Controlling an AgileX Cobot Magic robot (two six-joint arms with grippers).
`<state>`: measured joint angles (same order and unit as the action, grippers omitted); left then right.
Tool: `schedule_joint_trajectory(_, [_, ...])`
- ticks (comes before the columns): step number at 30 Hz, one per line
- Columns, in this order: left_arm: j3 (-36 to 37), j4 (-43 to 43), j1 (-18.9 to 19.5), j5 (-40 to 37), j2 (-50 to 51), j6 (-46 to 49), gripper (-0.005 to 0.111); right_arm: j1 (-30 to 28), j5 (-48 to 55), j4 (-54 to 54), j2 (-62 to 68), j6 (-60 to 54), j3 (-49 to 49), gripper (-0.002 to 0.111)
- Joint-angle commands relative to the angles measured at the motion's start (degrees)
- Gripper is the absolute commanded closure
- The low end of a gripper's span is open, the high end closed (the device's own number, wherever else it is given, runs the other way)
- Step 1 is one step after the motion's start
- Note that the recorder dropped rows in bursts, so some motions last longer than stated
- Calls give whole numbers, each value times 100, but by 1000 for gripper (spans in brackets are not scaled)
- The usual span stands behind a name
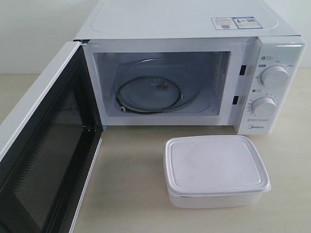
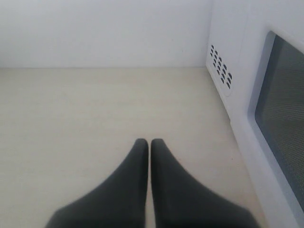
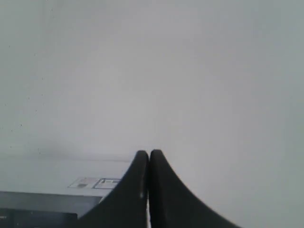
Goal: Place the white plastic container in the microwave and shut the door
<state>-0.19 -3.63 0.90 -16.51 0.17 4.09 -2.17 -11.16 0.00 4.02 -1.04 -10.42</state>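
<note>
The white plastic container [image 1: 216, 170] lies lengthwise before the microwave [image 1: 170, 19], its door [image 1: 43, 160] open. Left tool [image 2: 150, 142] and right tool [image 3: 149, 153] are clenched, empty.

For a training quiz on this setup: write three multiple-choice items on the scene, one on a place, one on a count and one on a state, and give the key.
1. Where does the white plastic container sit relative to the microwave?
A. Inside it
B. On its top
C. On the table in front of it

2. How many round dials does the microwave's panel carry?
A. One
B. Two
C. Three

3. What state is the door in?
A. Swung wide open
B. Shut
C. Taken off

Key:
1 C: the container rests on the table, just below the dials.
2 B: one dial sits above the other at the panel's right.
3 A: the door's mesh inner face shows, and the inside of the microwave is exposed.
</note>
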Motion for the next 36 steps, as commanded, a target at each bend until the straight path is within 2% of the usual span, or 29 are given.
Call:
schedule_joint_trajectory(1, [19, -15, 15, -3, -17, 26, 102, -11, 678, 32, 831, -64, -412, 109])
schedule_joint_trajectory(8, [19, -15, 15, -3, -17, 26, 102, -11, 646, 86, 1629, 6, -456, 109])
schedule_joint_trajectory(24, [19, -15, 15, -3, -17, 26, 102, -11, 532, 86, 1653, 545, -456, 109])
schedule_joint_trajectory(36, [19, -15, 15, -3, -17, 26, 102, -11, -159, 71, 1668, 367, -456, 109])
